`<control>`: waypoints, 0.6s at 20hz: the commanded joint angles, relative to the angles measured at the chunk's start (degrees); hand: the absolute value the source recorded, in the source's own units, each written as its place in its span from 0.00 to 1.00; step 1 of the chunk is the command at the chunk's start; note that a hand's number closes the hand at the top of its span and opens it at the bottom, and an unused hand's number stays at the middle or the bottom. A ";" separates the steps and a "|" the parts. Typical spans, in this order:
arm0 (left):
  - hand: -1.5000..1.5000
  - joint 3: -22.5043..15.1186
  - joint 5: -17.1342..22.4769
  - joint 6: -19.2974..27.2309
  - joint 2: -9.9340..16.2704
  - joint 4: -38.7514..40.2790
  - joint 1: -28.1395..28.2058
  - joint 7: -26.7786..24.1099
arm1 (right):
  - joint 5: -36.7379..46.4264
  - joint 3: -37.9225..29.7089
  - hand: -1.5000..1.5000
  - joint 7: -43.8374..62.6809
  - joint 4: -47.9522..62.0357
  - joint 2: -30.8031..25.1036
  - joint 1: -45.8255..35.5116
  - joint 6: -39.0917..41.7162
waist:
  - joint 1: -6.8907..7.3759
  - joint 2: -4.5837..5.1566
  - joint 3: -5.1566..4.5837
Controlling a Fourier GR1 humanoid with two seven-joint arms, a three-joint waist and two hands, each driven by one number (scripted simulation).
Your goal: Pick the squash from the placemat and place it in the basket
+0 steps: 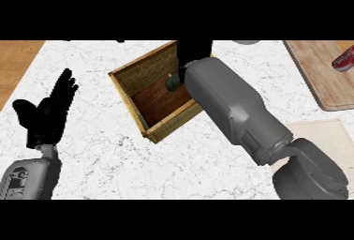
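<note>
Squash carried over the basket

Counter (173,164) lay nearest; the left hand (48,112) rested there, fingers straight and spread. Farther off, the right hand (192,52) hung over the basket (131,101), fingers apparently curled round the dark squash (173,83) above its floor. Best release would come low, clear of the walls. The placemat (325,133) lay at right.

Two smooth grey forearms with rounded joints, each ending in a black hand with slim fingers (66,82)

The basket (149,101) sits mid-counter, the placemat (325,133) to its right, a cutting board (321,79) behind the placemat.
</note>
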 commanded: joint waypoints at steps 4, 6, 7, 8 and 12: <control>0.50 0.42 -0.07 0.96 -0.90 -0.23 2.25 -0.91 | -2.14 -5.42 0.00 1.16 -5.51 0.01 -0.22 -11.78 | -1.25 -0.68 0.04; 0.50 0.77 1.15 -0.88 0.35 -1.62 2.55 0.48 | -3.82 -7.82 0.00 2.23 -6.90 0.00 -1.73 -15.60 | -0.41 -0.58 0.04; 0.50 -0.66 -1.18 1.75 -0.63 -3.47 1.54 2.73 | -4.05 -9.45 0.00 1.34 -5.95 -0.27 -0.74 -18.88 | -1.03 -0.62 0.10; 0.50 0.44 -0.47 0.52 0.23 -0.80 2.15 0.78 | -4.87 -10.77 0.00 1.23 -7.47 -2.05 -2.35 -17.31 | -1.65 -0.67 0.05; 0.50 1.02 0.50 -0.24 0.63 -1.23 2.18 1.08 | -6.70 -14.97 0.00 0.60 -10.18 -4.91 0.23 -23.78 | -2.14 -0.72 0.06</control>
